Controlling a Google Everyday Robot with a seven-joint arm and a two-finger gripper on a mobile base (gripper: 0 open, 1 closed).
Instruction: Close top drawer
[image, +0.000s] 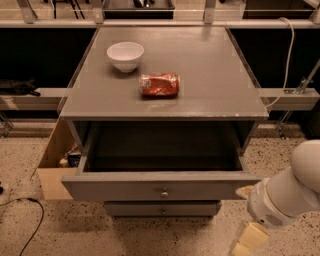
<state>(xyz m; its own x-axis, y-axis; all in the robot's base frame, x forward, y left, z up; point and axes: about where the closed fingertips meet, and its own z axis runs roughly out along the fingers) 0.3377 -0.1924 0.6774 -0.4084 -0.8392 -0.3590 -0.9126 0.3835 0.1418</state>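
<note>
The top drawer (150, 187) is pulled far out of the grey cabinet (200, 90). Its flat grey front faces me, with a small round metal knob (164, 193) at centre, and its inside looks dark and empty. My gripper (248, 238), with cream-coloured parts on a white arm (287, 197), hangs at the lower right. It is just beyond the right end of the drawer front and below it, close to the front's right corner. Whether it touches the front cannot be made out.
A white bowl (125, 55) and a red crumpled can (159, 84) lie on the cabinet top. A lower drawer front (162, 209) shows under the open one. An open cardboard box (52, 162) stands on the speckled floor at left, near a black cable (30, 227). Metal rails run behind both sides.
</note>
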